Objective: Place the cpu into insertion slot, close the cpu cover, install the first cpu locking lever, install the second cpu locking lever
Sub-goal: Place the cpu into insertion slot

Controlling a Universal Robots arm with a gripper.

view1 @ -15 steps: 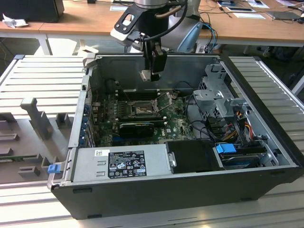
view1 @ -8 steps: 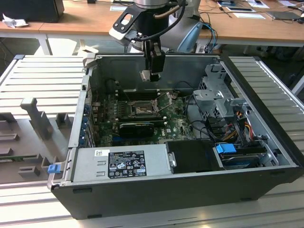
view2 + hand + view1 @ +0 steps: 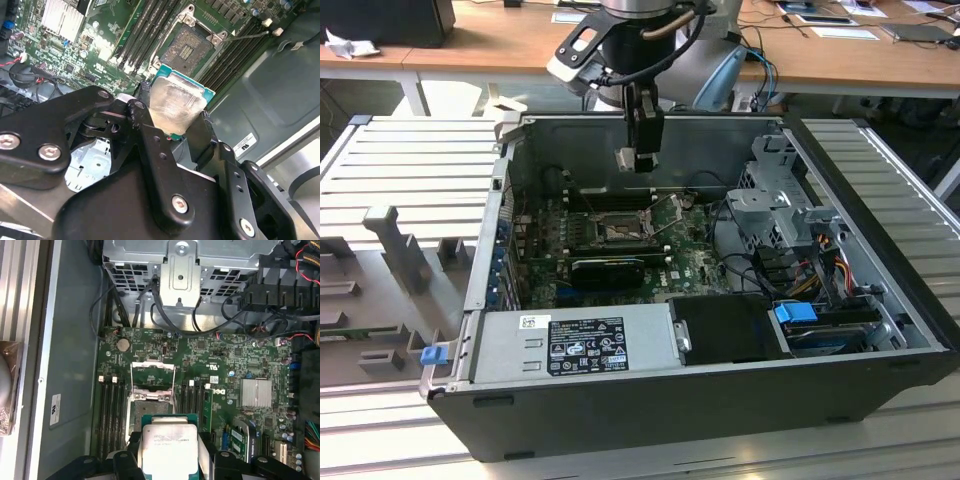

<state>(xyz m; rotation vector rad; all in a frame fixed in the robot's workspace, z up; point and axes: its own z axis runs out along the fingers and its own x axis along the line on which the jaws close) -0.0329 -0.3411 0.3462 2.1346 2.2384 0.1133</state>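
In the first wrist view one edge of the cpu [image 3: 169, 442] is cut off at the picture border and two of its sides are covered by the jaws, which are clenched on it. The insertion slot [image 3: 151, 401] is partly hidden behind the chip; its contacts are exposed, the cpu cover [image 3: 152, 371] being swung up. The cpu is held above the motherboard [image 3: 220, 365] inside the open computer case [image 3: 720, 150], apart from the slot

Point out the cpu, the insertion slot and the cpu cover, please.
the cpu [image 3: 170, 446]: first wrist view, silver top face.
the insertion slot [image 3: 191, 46]: second wrist view, dark centre.
the cpu cover [image 3: 153, 365]: first wrist view, frame's end bar.
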